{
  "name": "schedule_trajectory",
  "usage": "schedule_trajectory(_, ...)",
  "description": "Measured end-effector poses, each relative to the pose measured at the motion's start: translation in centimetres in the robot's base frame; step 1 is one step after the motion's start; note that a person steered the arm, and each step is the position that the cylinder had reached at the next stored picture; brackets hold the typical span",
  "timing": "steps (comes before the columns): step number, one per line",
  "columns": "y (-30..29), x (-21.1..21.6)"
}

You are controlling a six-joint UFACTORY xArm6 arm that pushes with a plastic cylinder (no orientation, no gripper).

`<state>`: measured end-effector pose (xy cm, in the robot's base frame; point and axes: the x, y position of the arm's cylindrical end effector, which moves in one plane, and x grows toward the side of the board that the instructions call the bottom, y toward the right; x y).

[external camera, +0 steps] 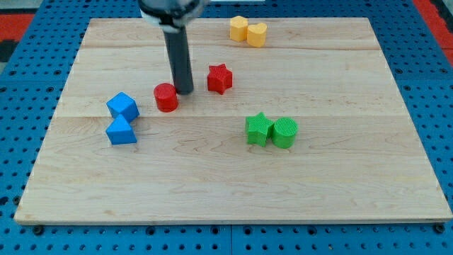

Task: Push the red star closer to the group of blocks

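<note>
The red star (220,78) lies on the wooden board, a little above the middle. My tip (185,91) stands just to its left, a short gap away, and right beside a red cylinder (166,97) on the tip's left. Two blue blocks sit at the view's left: a blue cube (123,106) and a blue wedge-like block (121,131) below it. A green star (258,129) and a green cylinder (285,132) touch each other at the middle right.
Two yellow blocks (248,31) sit together near the board's top edge. The wooden board (233,191) lies on a blue perforated table. The arm's dark rod comes down from the view's top.
</note>
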<state>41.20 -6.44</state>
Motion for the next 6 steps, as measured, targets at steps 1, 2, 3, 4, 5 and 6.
schedule_trajectory(1,-6.2,0.9)
schedule_trajectory(2,-1.5,0.5)
schedule_trajectory(3,10.8,0.3)
schedule_trajectory(4,13.2,-4.4)
schedule_trajectory(5,6.1,-6.3)
schedule_trajectory(6,-0.6,-3.7)
